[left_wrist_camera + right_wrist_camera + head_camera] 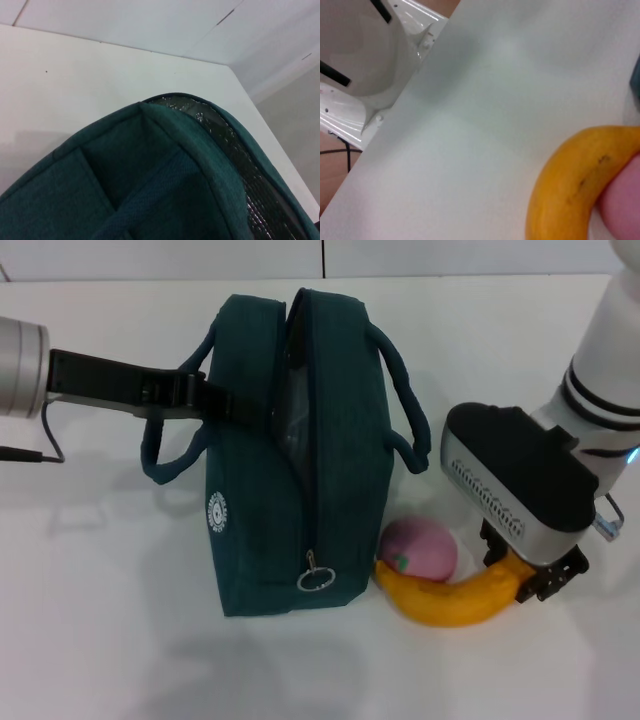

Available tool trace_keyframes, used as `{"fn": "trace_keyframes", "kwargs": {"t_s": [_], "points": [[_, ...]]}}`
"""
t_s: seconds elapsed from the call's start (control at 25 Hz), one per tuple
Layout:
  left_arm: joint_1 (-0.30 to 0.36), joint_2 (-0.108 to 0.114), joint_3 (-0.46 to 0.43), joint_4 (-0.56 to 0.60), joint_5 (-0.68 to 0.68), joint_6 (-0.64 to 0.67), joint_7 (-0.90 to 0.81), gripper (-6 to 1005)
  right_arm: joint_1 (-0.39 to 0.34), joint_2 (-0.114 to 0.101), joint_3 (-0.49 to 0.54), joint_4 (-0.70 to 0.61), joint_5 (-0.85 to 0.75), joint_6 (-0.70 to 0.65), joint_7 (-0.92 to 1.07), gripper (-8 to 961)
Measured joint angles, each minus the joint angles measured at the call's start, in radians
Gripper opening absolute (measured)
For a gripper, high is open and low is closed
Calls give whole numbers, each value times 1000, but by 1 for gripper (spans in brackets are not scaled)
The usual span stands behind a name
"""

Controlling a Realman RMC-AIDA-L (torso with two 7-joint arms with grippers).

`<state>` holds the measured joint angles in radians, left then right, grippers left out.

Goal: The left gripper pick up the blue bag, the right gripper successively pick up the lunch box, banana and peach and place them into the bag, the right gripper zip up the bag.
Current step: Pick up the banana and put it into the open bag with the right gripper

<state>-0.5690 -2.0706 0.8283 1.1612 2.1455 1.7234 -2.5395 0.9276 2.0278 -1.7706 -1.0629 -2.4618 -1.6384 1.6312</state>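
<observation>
White table [110, 640] before pale wall [150, 20]

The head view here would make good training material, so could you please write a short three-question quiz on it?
1. True or false: the peach lies inside the blue bag.
2. Which item is the right gripper at? A) peach B) banana C) zip pull
3. Fill in: the left gripper reaches the bag at its ___ side.

Key: 1 false, it lies on the table beside the bag, touching the banana. 2 B, at the banana's end. 3 left, by the handle.
</observation>
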Motion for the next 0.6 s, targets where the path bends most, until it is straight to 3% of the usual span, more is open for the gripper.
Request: {"fn": "trace_keyframes", "kwargs": {"t_s": [0.28, 0.6], "points": [[36, 20, 0, 0, -52, 3, 5, 36, -52, -5, 11, -127, -4, -79, 2, 421], [70, 23, -49, 0, -64, 2, 27, 36, -174, -11, 203, -330, -3, -259, -1, 415]]}}
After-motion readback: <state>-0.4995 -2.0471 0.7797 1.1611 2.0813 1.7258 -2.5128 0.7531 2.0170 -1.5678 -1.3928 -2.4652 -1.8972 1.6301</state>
